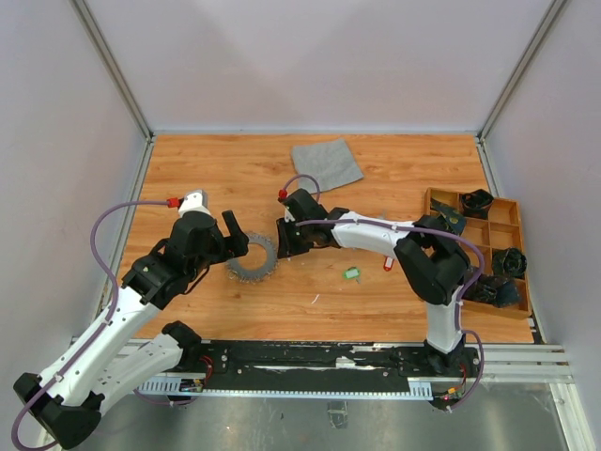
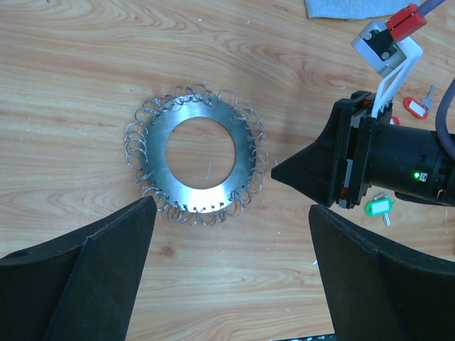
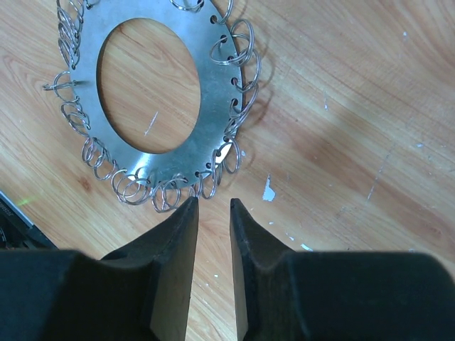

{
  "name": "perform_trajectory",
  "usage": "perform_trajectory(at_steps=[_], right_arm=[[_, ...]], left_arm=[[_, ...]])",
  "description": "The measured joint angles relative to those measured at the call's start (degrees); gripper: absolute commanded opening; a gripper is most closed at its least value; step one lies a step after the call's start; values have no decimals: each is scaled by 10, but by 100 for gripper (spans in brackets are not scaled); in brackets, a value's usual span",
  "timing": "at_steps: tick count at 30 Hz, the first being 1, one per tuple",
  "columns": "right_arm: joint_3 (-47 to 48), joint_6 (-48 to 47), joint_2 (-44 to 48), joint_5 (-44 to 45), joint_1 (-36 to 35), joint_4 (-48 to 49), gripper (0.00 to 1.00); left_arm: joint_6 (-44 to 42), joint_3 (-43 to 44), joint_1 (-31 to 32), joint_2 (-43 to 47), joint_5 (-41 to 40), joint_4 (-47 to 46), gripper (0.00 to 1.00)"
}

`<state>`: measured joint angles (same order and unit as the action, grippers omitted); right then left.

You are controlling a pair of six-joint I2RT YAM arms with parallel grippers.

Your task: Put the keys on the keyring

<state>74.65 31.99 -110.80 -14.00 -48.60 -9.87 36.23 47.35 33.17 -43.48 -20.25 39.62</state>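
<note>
Keyring [image 1: 252, 259] lies flat between left gripper [image 1: 237, 235], fingers wide open, and right gripper [image 3: 213, 206], fingers narrowly parted and empty, just beside its right rim.

The keyring [image 1: 252, 259], a silver disc fringed with wire loops, lies flat mid-frame; a green-tagged key [image 1: 352, 273] and a red-tagged key [image 1: 388, 264] lie to its right.
</note>
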Motion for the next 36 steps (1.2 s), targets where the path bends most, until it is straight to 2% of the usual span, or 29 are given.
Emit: perform_trajectory(at_steps=[11, 30, 36], right_arm=[[8, 13, -19, -6, 1, 7, 23], [29, 24, -54, -15, 3, 14, 24], [36, 26, -61, -23, 3, 19, 18]], left_arm=[[0, 0, 0, -1, 6, 0, 94], [0, 0, 0, -6, 9, -1, 94], [0, 0, 0, -6, 9, -1, 94]])
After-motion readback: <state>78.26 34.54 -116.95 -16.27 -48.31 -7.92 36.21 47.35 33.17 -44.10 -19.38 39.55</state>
